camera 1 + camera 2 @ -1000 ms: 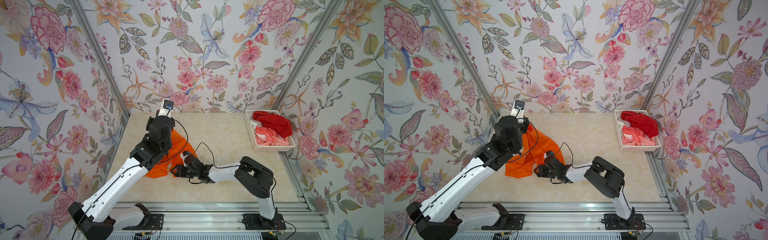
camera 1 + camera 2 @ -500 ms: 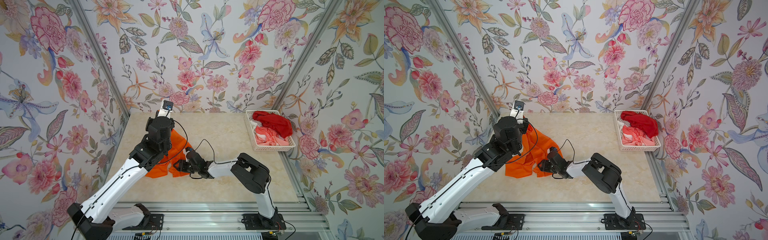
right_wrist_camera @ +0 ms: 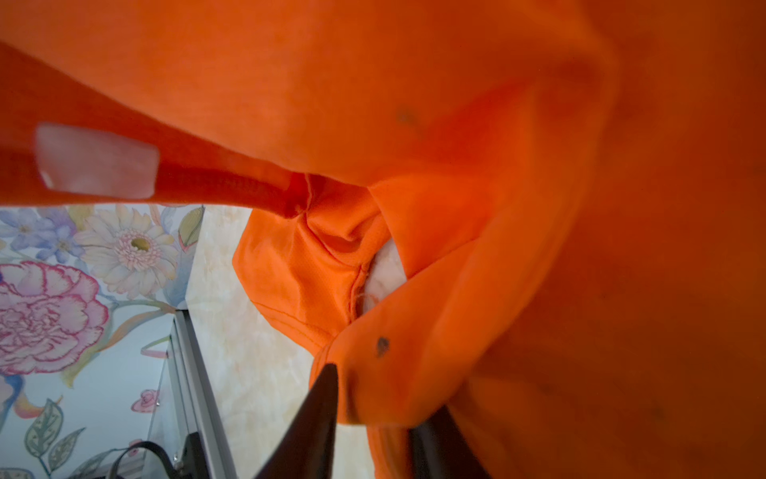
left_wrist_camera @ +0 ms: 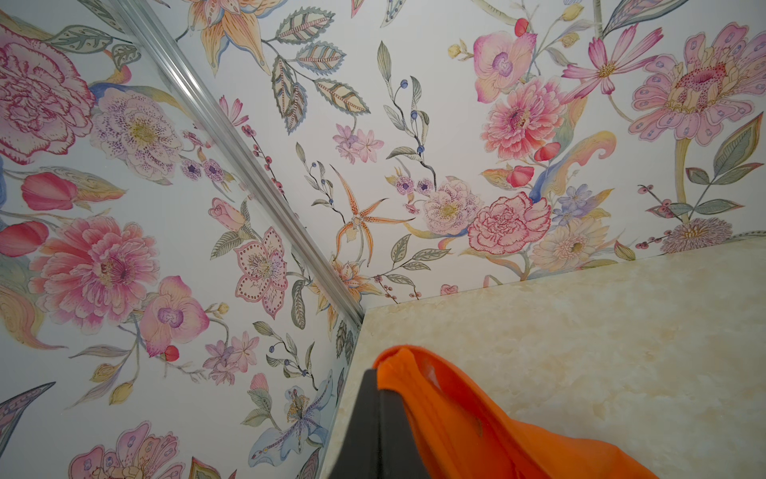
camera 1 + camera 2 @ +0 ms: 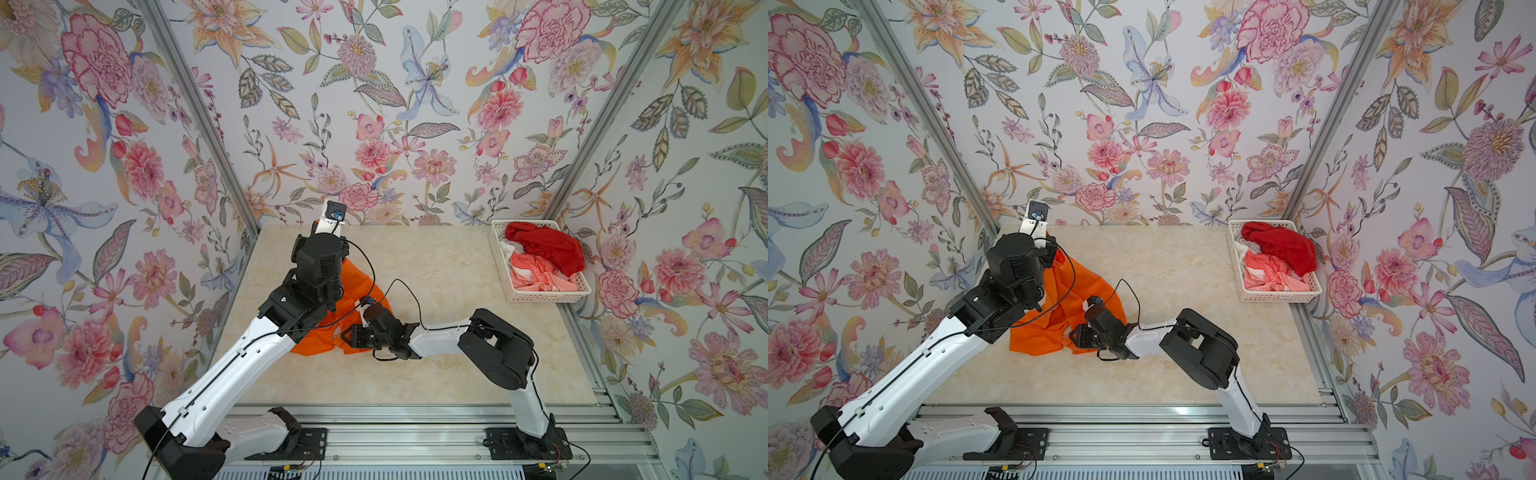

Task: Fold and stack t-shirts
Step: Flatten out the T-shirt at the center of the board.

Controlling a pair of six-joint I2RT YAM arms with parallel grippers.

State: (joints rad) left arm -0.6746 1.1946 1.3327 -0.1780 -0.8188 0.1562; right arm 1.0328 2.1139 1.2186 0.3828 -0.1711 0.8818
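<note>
The orange t-shirt (image 5: 358,291) hangs crumpled from my left gripper (image 4: 377,379), which is shut on its top edge, raised near the table's back-left corner. The shirt's lower part (image 5: 1054,332) rests on the table. My right gripper (image 3: 381,398) is low at the shirt's front edge, its two dark fingers still closing on a bunched fold of orange cloth. A white neck label (image 3: 97,161) shows in the right wrist view. In both top views the right gripper (image 5: 348,335) points left into the cloth. The red t-shirt (image 5: 548,247) and the coral-and-white t-shirt (image 5: 536,274) lie in the basket.
A white slotted basket (image 5: 540,297) stands at the table's back right against the wall. Floral walls close in the table (image 5: 436,365) on three sides. A metal rail runs along the front edge. Black cables loop over both wrists.
My right gripper's jaws have narrowed onto a fold of the orange t-shirt, and its wrist has shifted slightly along the shirt's front edge. The left arm has held still with the shirt.
</note>
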